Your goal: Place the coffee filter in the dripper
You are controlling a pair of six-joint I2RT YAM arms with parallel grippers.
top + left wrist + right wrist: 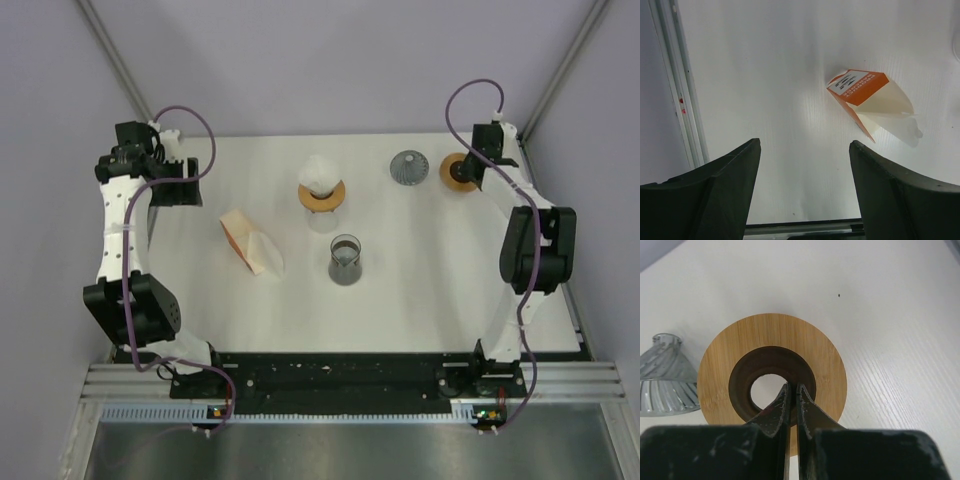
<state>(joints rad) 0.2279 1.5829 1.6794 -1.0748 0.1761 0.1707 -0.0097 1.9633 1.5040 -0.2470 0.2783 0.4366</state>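
Nearest the bases a small glass carafe [345, 262] stands on the table [430, 300]. To its left lies the pack [250, 243], orange with cream papers fanning from its open end.

The left gripper [178, 186] hangs over bare table at the left edge, jaws wide and holding nothing, well apart from the pack.

Beyond the carafe stands the dripper [322, 197], wood-collared on a glass base. A white filter [320, 172] sits in its mouth, but a second dripper is still in parts.

Farthest right are a ribbed glass cone [408, 167] and, just beside it, a wooden ring [452, 172]. The right gripper [792, 390] has its jaws pinched almost together, gripping the wooden ring, with its tips at the ring's hole.

Risks, as I judge them:
- The filter rises proud of the collar, so a brush from either arm could tip it out.
- The dripper rides high on its glass base, so a knock could topple the stack.
- If the right tips catch the hole's edge on lifting, the ring could drag into the cone.

The pack [867, 95] shows a white label with dark print and pale lettering on the orange — too small and inverted to read.
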